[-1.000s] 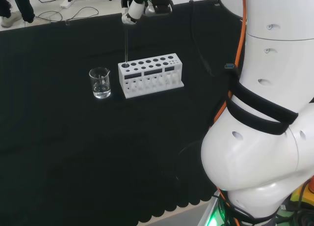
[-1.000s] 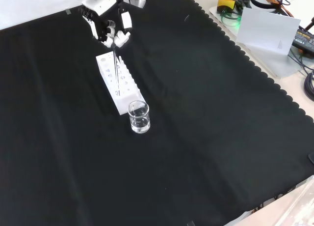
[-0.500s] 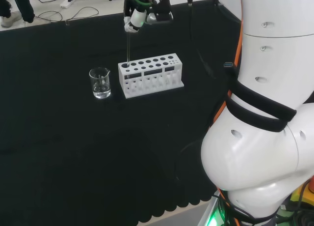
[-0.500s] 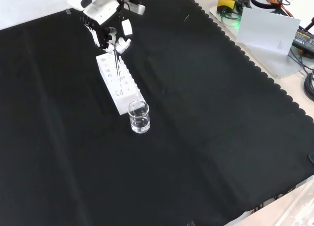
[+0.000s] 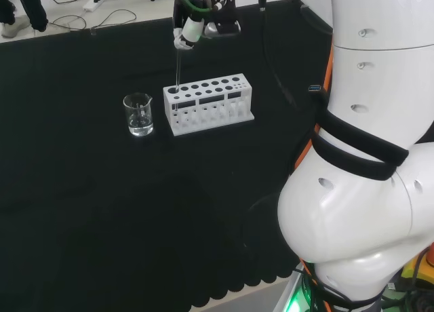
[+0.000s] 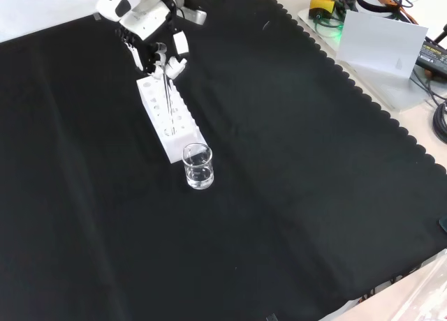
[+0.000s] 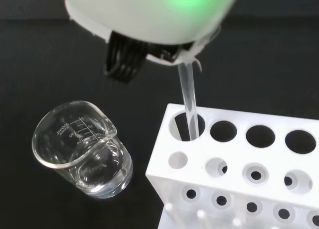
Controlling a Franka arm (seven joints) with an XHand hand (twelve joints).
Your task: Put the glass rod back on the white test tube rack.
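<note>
The glass rod (image 5: 177,71) stands nearly upright, its lower end inside the end hole of the white test tube rack (image 5: 207,102), the hole nearest the beaker. The wrist view looks down on the rod (image 7: 188,100) going into that corner hole of the rack (image 7: 239,175). My hand (image 5: 192,28) is above the rack's left end in the head view, fingers curled on the rod's top. In the front view the hand (image 6: 158,51) hangs over the far end of the rack (image 6: 170,117), and the rod (image 6: 167,101) slants down from it.
A small glass beaker (image 5: 138,114) holding a little clear liquid stands just left of the rack in the head view, and nearer the camera than the rack in the front view (image 6: 198,166). The arm's white links (image 5: 366,156) take up the right of the head view.
My hand has come down over the rack's end, and the rod has slid deeper into the end hole. Rack and beaker have stayed put.
</note>
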